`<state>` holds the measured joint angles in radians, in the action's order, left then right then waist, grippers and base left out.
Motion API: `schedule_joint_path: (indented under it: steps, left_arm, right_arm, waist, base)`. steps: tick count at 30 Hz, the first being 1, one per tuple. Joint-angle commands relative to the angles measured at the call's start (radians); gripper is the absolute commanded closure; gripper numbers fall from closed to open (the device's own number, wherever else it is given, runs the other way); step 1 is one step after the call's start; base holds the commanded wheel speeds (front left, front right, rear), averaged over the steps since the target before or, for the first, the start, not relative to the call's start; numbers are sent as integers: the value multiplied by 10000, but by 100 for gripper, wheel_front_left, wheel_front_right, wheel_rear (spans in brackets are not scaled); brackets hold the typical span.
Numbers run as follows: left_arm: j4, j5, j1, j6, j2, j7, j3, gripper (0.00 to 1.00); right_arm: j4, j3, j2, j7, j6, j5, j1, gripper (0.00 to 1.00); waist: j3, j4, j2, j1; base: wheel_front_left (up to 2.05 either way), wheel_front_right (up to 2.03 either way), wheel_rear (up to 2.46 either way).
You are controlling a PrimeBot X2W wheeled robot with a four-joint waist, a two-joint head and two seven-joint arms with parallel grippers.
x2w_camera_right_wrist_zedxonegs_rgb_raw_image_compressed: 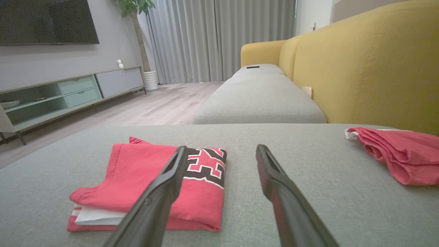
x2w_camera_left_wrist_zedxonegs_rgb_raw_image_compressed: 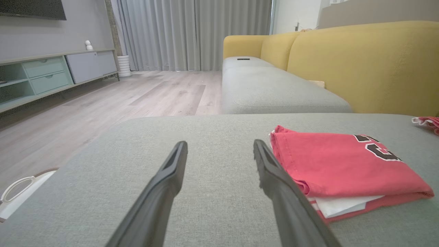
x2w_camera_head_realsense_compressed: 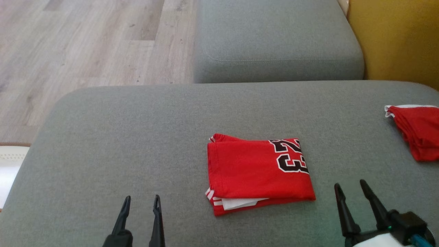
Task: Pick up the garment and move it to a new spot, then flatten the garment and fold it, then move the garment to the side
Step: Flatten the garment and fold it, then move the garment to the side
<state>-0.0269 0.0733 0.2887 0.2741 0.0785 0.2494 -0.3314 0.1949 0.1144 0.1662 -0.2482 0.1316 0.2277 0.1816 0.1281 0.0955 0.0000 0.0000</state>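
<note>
The garment (x2w_camera_head_realsense_compressed: pixel 257 171) is a red jersey with black-and-white numerals, folded into a neat rectangle on the grey cushion (x2w_camera_head_realsense_compressed: pixel 137 137). It also lies right of centre in the left wrist view (x2w_camera_left_wrist_zedxonegs_rgb_raw_image_compressed: pixel 343 164) and at lower left in the right wrist view (x2w_camera_right_wrist_zedxonegs_rgb_raw_image_compressed: pixel 137 178). My left gripper (x2w_camera_head_realsense_compressed: pixel 142 200) stands open at the near edge, left of the jersey, with nothing between its fingers. My right gripper (x2w_camera_head_realsense_compressed: pixel 350 185) is open too, just off the jersey's near right corner. Their own views show the left gripper (x2w_camera_left_wrist_zedxonegs_rgb_raw_image_compressed: pixel 220 145) and the right gripper (x2w_camera_right_wrist_zedxonegs_rgb_raw_image_compressed: pixel 222 151) empty above the cushion.
A second red cloth (x2w_camera_head_realsense_compressed: pixel 418 130) lies crumpled at the cushion's right edge. A further grey seat cushion (x2w_camera_head_realsense_compressed: pixel 274 41) sits beyond, with a yellow sofa back (x2w_camera_head_realsense_compressed: pixel 398 37) on the right. Wooden floor (x2w_camera_head_realsense_compressed: pixel 85 44) lies to the left; a white object (x2w_camera_head_realsense_compressed: pixel 10 164) sits by the cushion's left side.
</note>
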Motion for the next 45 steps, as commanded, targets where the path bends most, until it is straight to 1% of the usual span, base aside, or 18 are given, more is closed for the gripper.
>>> schedule_joint_path:
  steps: [1, 11, 18, 30, 45]
  left_arm:
    - [-397, 26, -314, 38, -168, 124, 420, 0]
    - [-281, -112, -194, -271, -213, 124, 653, 0]
    - [-255, -108, -188, -410, -244, 124, 772, 0]
    - [-178, -234, -178, -519, -268, 124, 827, 0]
    - [-74, -358, -272, -540, -279, 124, 700, 0]
  right_arm:
    - [-274, 198, 106, -134, -9, -137, -255, 0]
    - [-123, 394, -168, -135, -9, -227, -173, 0]
    - [-8, 435, -239, -135, -9, -246, -134, 0]
    - [5, 424, -301, -135, -9, -357, -151, 0]
    - [118, 387, -292, -135, -9, -348, -122, 0]
  waist:
    - [70, 56, 0, 0]
    - [217, 163, 0, 0]
    - [288, 174, 0, 0]
    - [250, 93, 0, 0]
    - [104, 280, 0, 0]
  base:
    - [0, 0, 0]
    - [0, 0, 0]
    - [0, 0, 0]
    - [0, 0, 0]
    - [0, 0, 0]
